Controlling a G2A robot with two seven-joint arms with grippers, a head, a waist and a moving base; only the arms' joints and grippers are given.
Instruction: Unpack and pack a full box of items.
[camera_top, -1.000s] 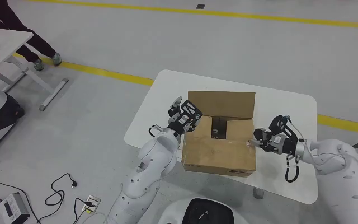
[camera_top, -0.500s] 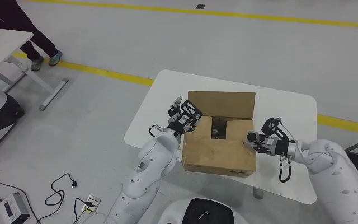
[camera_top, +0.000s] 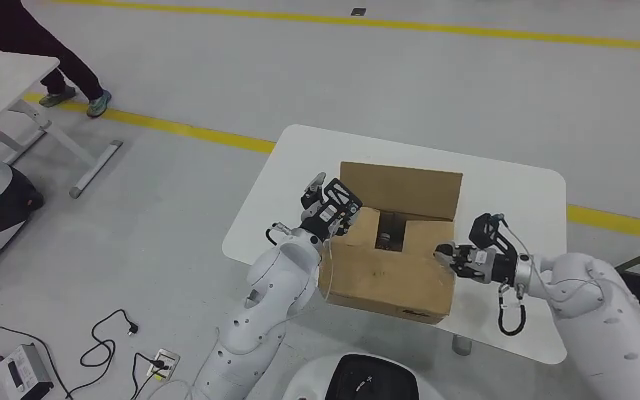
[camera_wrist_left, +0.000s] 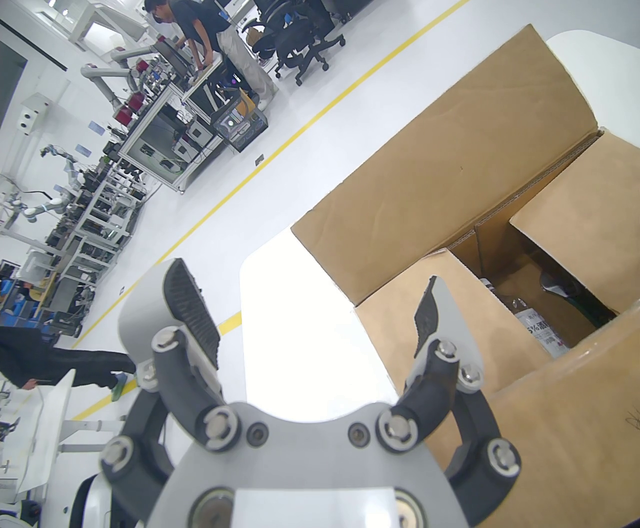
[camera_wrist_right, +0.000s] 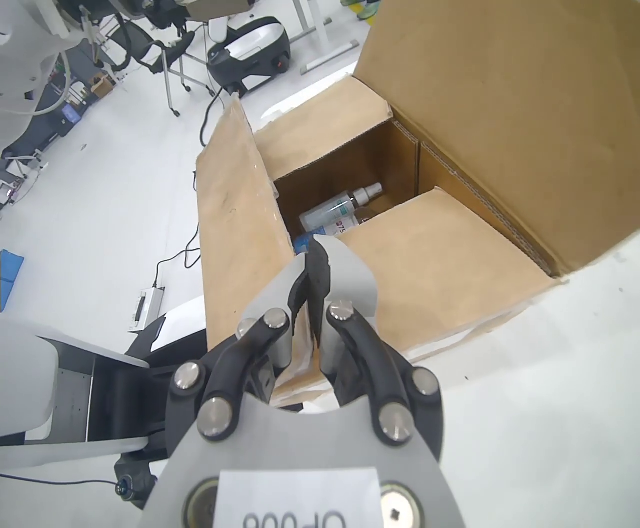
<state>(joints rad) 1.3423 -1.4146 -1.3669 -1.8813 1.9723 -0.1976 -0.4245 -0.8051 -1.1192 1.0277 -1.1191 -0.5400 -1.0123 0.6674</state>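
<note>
White worktop (camera_top: 500, 190), rounded at the corners, with a single cardboard box (camera_top: 395, 262) at its middle. Far flap (camera_top: 400, 185) thrown back and standing wide; near flap (camera_wrist_right: 235, 210) tilted up on the robot's side. Left side flap (camera_wrist_left: 385, 325) and right side flap (camera_wrist_right: 440, 240) folded partway inward, with a narrow opening between them. Right hand (camera_wrist_right: 312, 262) at about the middle of the box's right side, fingers pressed together, seemingly pinching the end of the near flap, the exact bite hidden behind the fingers themselves. Left hand (camera_wrist_left: 305, 287) spread wide and holding nothing, outside the box, just beside the left side flap. Down in the opening, a clear spray bottle (camera_wrist_right: 340, 204) flat on the box floor, long axis running from the near wall toward the far wall, nozzle (camera_wrist_right: 372, 189) at the far end; below both hands and roughly between them. By the look of it, the left hand the free one for a reach, straight down through the gap and across the bottle's width. A second bottle (camera_wrist_right: 345, 227) apparently touching the first, in the open gap, clear of the right side flap. A dark green item with a clear end also showing in the opening, anything else inside concealed by the flaps.
</note>
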